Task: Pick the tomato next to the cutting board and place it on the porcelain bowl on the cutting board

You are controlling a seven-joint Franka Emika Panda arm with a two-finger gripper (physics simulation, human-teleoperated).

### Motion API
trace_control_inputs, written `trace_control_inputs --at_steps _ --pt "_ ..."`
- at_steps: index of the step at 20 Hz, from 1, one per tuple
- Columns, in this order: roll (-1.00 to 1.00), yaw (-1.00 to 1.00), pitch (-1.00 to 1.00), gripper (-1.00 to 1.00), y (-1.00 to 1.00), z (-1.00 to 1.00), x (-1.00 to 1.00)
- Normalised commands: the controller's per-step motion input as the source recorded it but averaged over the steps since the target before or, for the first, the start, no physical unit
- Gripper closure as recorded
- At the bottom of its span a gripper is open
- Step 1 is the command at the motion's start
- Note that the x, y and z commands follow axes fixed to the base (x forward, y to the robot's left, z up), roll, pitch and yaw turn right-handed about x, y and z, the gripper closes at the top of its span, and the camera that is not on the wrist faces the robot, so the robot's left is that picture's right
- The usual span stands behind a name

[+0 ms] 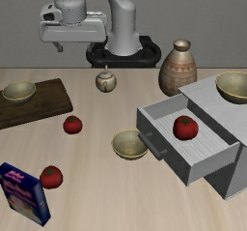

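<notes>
- Presently noted: gripper [61,42] held high, well above the table [96,191], carrying nothing. Open or closed cannot be told from this angle.
- Target tomato [72,125] lying on the table just beside the cutting board [50,106]. Well apart from the gripper, lower in the exterior view and slightly toward its right. Untouched.
- Porcelain bowl [19,90] upright on the cutting board, mouth up, lower than the gripper and toward the exterior view's left. Fit to receive the fruit as it stands.
- Look-alikes recorded: second tomato [51,177] beside a blue box [24,192], farther from the gripper. Third tomato [185,129] inside the open drawer [198,150], toward the exterior view's right. Neither beside the board, so neither wanted.
- Second bowl [130,144] loose on the table, off the board. Not the destination.
- Judged stage: start of task, approach to the target not yet made.
- Judged risk: round fruit, liable to roll off a poorly centred pinch or out of a shallow bowl.
</notes>
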Motion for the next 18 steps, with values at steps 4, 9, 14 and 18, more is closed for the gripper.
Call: trace_control_inputs --at_steps 4,9,14,18 --pt "0.00 0.00 0.00 -1.00 -0.25 0.00 0.75" --pt "0.00 0.00 0.00 -1.00 0.00 0.00 1.00" --pt "0.00 0.00 0.00 -1.00 0.00 -0.80 0.20" --pt "0.00 0.00 0.00 -1.00 0.00 -1.00 0.00"
